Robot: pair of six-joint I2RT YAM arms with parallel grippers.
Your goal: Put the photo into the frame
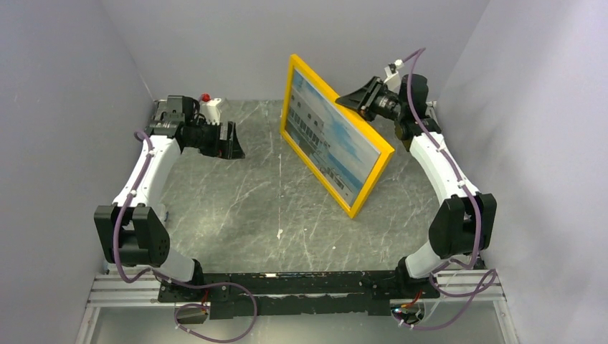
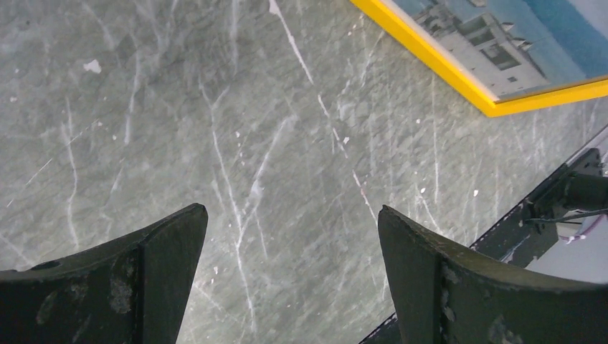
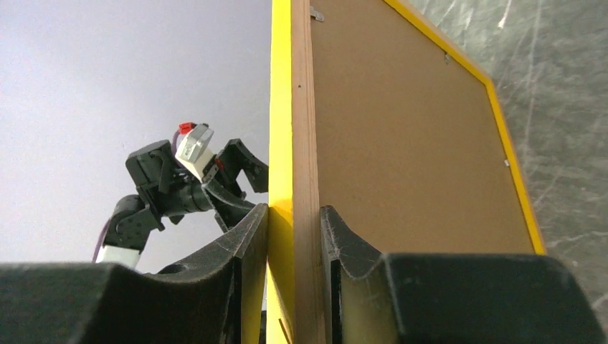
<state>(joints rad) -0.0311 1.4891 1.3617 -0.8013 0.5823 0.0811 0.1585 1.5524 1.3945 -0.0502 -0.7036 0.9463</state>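
Note:
The yellow-orange frame (image 1: 391, 154) stands tilted on the marble table, its lower edge resting on the surface. The photo (image 1: 331, 135) of a white building under blue sky sits inside it behind the pane. My right gripper (image 1: 353, 99) is shut on the frame's upper rail; in the right wrist view the fingers clamp the yellow rail (image 3: 281, 129) from both sides, and the brown backing board (image 3: 409, 143) fills the back. My left gripper (image 1: 235, 142) is open and empty, held above the table left of the frame. The frame's lower corner (image 2: 495, 107) shows in the left wrist view.
Grey walls close in the table (image 1: 236, 208) on three sides. A small white part with a red top (image 1: 208, 105) sits on my left arm's wrist. The black base rail (image 1: 301, 283) runs along the near edge.

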